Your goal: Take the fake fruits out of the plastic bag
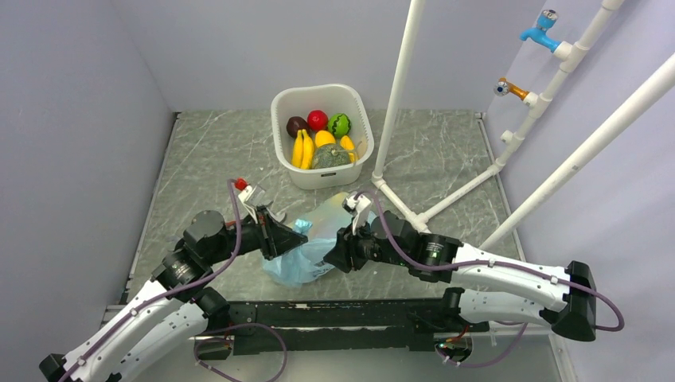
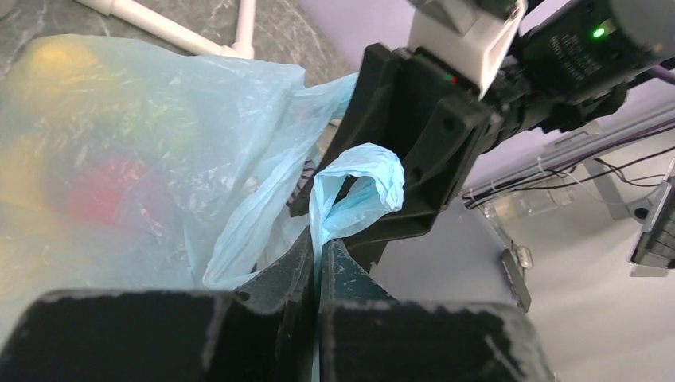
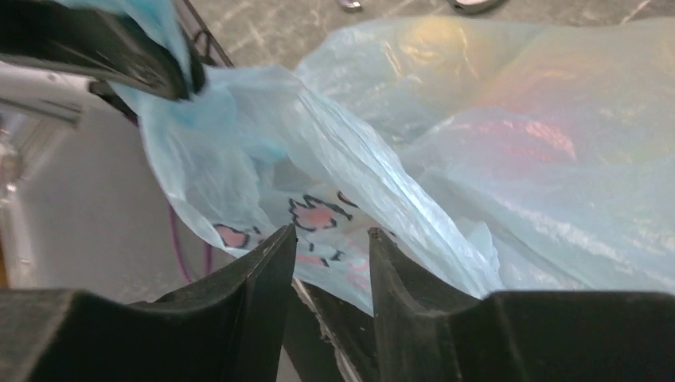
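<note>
**Grippers at the bag's mouth, fruit not yet out**

Closest to the lens, the left gripper (image 2: 318, 251) is pressed together on a twisted strip of the plastic bag (image 2: 159, 135), probably one loop handle (image 2: 358, 179). The right gripper (image 3: 330, 239) stands spread. The printed film lies just beyond the gap, and nothing is nipped between its fingers.

Seen from above, the bag lies on the table (image 1: 207, 159) between the two grippers, near the arms' bases. The fake fruits are inside it. A red one (image 2: 103, 187) and a yellow one (image 2: 56, 60) show as blurs through the film, and how many more there are I cannot tell.

I judge the task barely begun. The mouth is only being drawn apart, and every fruit in the bag is left to lift out.

Farther back, a white tub (image 1: 284, 103) holds bananas (image 1: 301, 149), a dark maroon ball (image 1: 296, 126), a grey-green lumpy piece (image 1: 330, 157) and other toy fruit.
</note>
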Available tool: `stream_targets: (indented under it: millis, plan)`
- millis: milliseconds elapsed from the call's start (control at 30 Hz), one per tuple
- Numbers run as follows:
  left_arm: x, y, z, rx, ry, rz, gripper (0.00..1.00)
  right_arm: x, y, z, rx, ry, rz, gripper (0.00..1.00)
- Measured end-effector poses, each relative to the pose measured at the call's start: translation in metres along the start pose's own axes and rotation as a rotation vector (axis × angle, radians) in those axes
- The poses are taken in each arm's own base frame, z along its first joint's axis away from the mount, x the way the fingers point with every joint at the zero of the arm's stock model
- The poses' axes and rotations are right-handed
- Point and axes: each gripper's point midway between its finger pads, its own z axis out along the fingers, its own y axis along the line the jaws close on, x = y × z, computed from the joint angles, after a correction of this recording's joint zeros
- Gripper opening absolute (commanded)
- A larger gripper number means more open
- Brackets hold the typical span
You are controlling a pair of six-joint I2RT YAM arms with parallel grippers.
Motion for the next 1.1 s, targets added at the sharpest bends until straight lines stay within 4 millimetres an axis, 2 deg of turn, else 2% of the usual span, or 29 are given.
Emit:
stream_targets:
  millis: [67,200,333,467,667,733,800,1033,1100]
  plan:
    - [0.000,-0.005,-0.002,0.022,-0.001,-0.001,0.07,0.009,-0.005,-0.001,0.034,0.027,-0.027,0.58]
    - [0.003,-0.011,-0.007,0.054,-0.001,0.004,0.07,0.017,-0.022,-0.008,0.109,0.072,-0.118,0.64]
    - [0.008,-0.013,-0.011,0.073,0.004,0.005,0.07,-0.004,-0.025,-0.018,0.154,0.055,-0.219,0.76]
    - [0.012,-0.012,-0.011,0.075,0.014,-0.002,0.07,-0.025,-0.027,-0.024,0.181,0.009,-0.289,0.78]
    - [0.013,-0.015,-0.013,0.087,0.019,-0.014,0.07,-0.024,-0.036,-0.025,0.202,0.033,-0.367,0.79]
    - [0.013,-0.017,-0.014,0.092,0.020,-0.015,0.07,-0.023,-0.038,-0.025,0.202,0.040,-0.400,0.97]
    - [0.013,-0.017,-0.014,0.094,0.020,-0.016,0.07,-0.022,-0.041,-0.022,0.208,0.054,-0.431,0.97]
    - [0.013,-0.021,-0.016,0.110,0.024,-0.023,0.06,-0.018,-0.062,-0.003,0.288,0.094,-0.531,0.88]
    - [0.012,-0.024,-0.019,0.120,0.017,-0.027,0.06,-0.019,-0.063,0.000,0.286,0.083,-0.557,0.80]
